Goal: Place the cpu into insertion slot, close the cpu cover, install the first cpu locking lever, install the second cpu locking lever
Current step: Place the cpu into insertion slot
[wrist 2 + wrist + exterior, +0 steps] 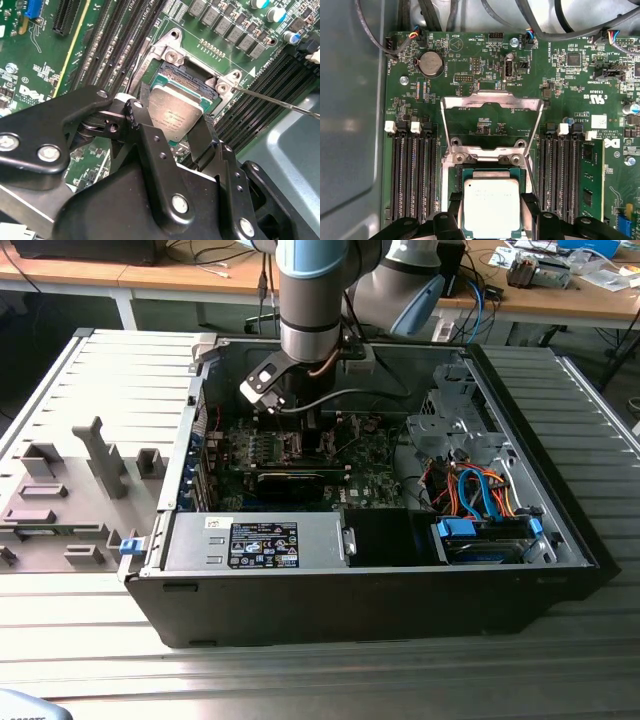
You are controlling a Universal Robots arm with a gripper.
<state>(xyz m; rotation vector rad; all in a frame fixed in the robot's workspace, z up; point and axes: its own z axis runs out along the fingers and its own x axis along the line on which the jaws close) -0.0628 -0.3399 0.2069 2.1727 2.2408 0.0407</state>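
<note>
The pincer (pixel 177 120) is clamped on the cpu (pixel 492 207). The cpu sits right at the insertion slot (pixel 186 76). The cpu cover (pixel 492 101) is flipped open.

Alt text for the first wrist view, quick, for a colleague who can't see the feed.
The pincer grips the cpu by two opposite edges over the insertion slot of a green motherboard. The cpu cover is flipped open beyond it, with memory slots on either side.

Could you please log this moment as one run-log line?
pincer: shut on cpu | cpu: over insertion slot | cpu cover: open
</note>
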